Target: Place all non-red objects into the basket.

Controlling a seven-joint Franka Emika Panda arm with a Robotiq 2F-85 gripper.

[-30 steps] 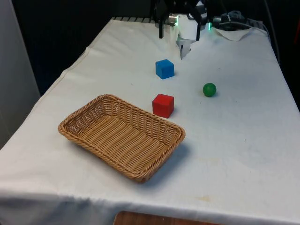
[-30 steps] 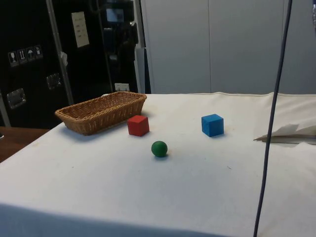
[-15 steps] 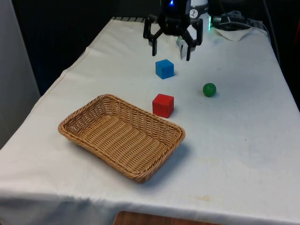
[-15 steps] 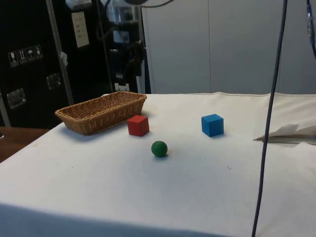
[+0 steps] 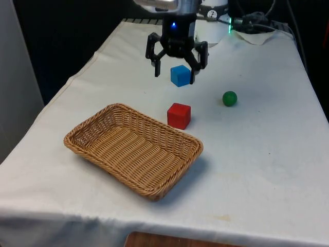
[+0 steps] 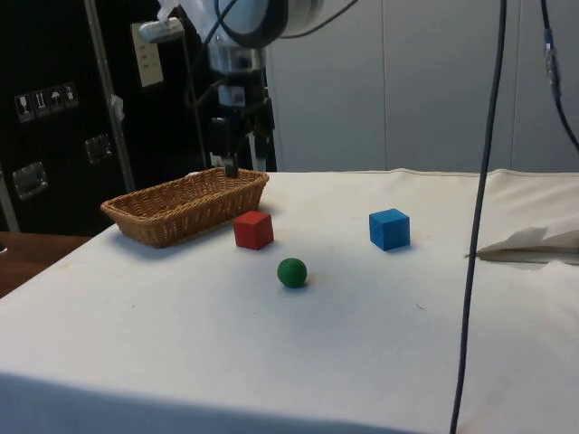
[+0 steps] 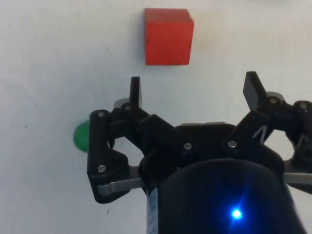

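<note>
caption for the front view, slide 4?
Open black gripper above the white-clothed table near blue cube; red cube, green ball, wicker basket.

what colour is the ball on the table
The ball is green, clearest in the front view.

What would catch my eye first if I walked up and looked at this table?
Probably the black gripper hanging open in the air above the white cloth, over by the blue cube. Next the bright shapes on the cloth: a red cube right beside the big wicker basket, and a small green ball off on its own toward the front view's right.
</note>
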